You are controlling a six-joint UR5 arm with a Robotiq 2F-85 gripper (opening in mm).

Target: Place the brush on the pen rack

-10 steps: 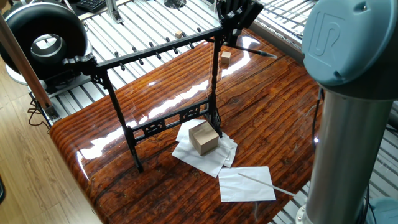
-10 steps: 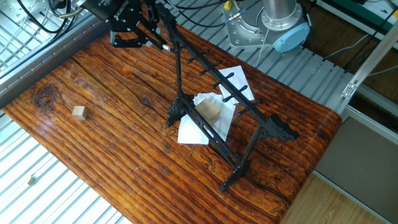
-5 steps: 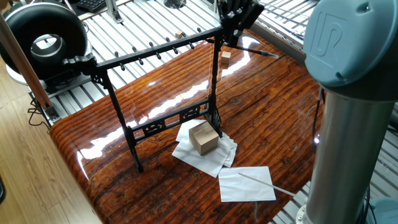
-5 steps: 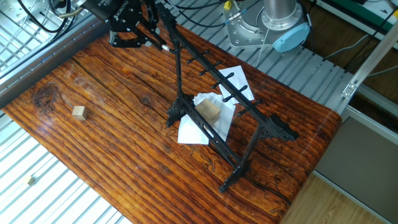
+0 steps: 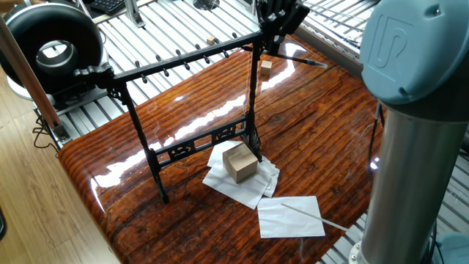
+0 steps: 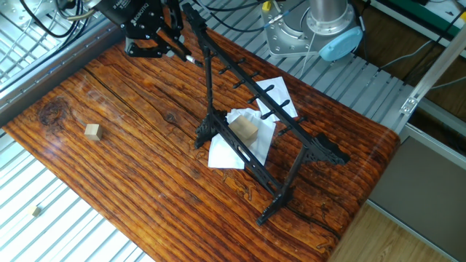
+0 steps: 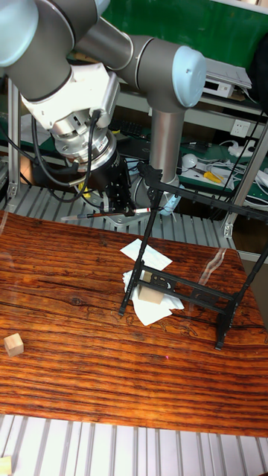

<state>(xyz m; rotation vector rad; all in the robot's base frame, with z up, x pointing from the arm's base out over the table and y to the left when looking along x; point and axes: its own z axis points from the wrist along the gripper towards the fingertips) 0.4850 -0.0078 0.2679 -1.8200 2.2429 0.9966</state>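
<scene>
The brush [image 5: 299, 61] lies level in my gripper [image 5: 277, 29], its free length running out past the pen rack's [image 5: 183, 60] end post over the table's [image 5: 315, 139] far edge; in this one fixed view I find my arm's blue joint moved slightly right against the picture a second ago. From the other fixed view, my gripper [image 6: 162, 44] has shifted slightly away from the rack's [image 6: 247, 84] top bar end, toward the table's [image 6: 109, 175] edge, and the brush [image 6: 182, 53] with it. This is a small adjustment only; the brush is not yet on any peg. In the tall fixed view, my gripper [image 7: 119, 199] hangs just beside the rack's [image 7: 186, 195] near top corner, jaws closed on the brush [image 7: 108, 214], which reaches from behind my fingers up to the post. My judgement: I am aligning for the placement, and the hanging is still to do.
</scene>
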